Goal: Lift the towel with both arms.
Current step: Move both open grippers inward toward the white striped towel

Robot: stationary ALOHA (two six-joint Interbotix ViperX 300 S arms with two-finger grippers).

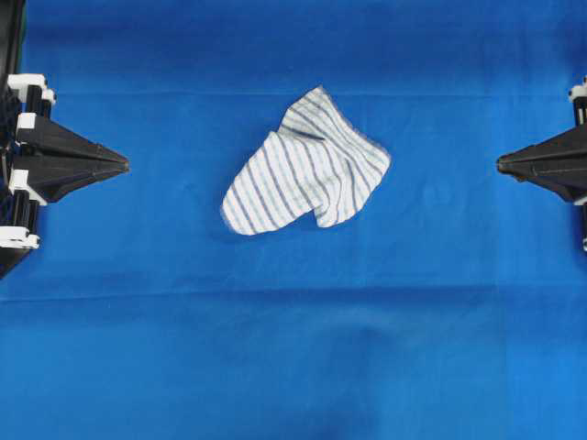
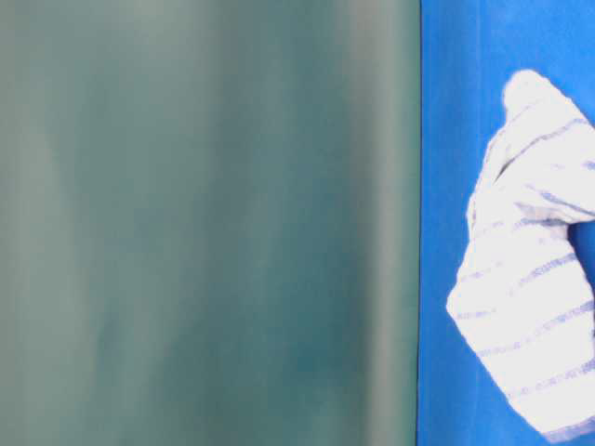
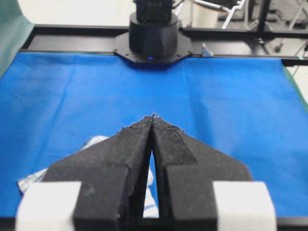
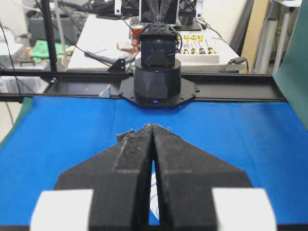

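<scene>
1. Tablecloth (image 1: 293, 367): plain blue fabric, matte, covers the whole work surface; faint crease lines run across it in overhead view.
2. Backdrop (image 2: 204, 223): flat grey-green sheet, smooth, blurred, fills most of the table-level view.
3. Towel (image 1: 307, 165): soft white cloth w/ thin blue-grey stripes, crumpled into a rough mitten shape, folds & a raised ridge near its middle. Lies on the tablecloth approx. at centre, between the two grippers, well apart from both.
4. Left gripper (image 1: 124, 165): black wedge, pointed, w/ white fittings at the rear. Sits at the left edge of overhead view, tip aimed at the towel. In its wrist view (image 3: 153, 117) the fingers' inner faces look rough & foamy; tips pressed together, nothing between them.
5. Right gripper (image 1: 501, 165): same black pointed wedge at the right edge, tip toward the towel. Wrist view (image 4: 151, 127): fingers meet at the tips, holding nothing.
6. Opposite arm base (image 4: 158, 82): black, round, faceted, mounted on a black rail beyond the cloth's far edge.
</scene>
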